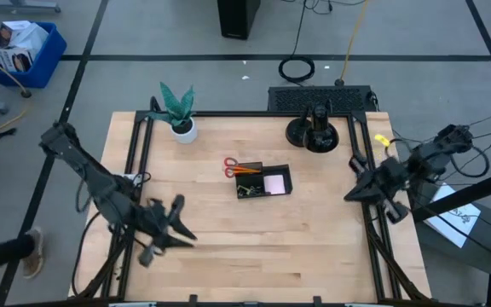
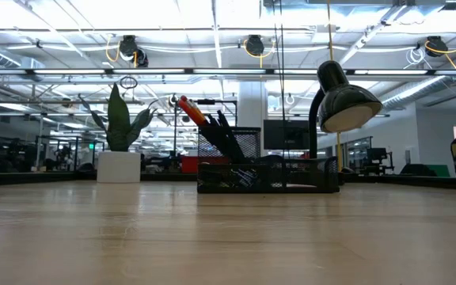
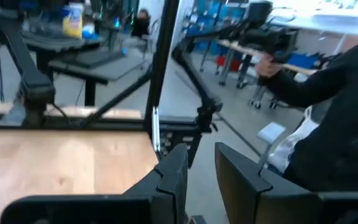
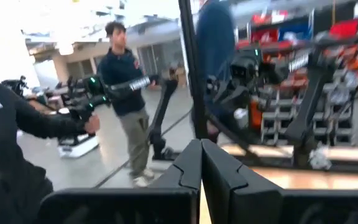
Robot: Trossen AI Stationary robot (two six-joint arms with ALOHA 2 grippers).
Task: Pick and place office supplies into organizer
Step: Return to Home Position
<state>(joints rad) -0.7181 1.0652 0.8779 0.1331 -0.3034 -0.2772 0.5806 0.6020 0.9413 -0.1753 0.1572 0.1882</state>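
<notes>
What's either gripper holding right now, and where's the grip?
Nothing held. Left gripper open and empty over the table's left side; right gripper shut on nothing at its right edge.

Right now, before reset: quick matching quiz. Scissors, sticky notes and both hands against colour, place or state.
1. scissors
2. sticky notes
3. left hand
4. right hand

A. shut, by the table's right edge
B. pink, inside the tray
C. open, near the table's left edge
D. red handles, at the tray's left end

Pairs: 1-D, 2-B, 3-C, 4-A
</notes>
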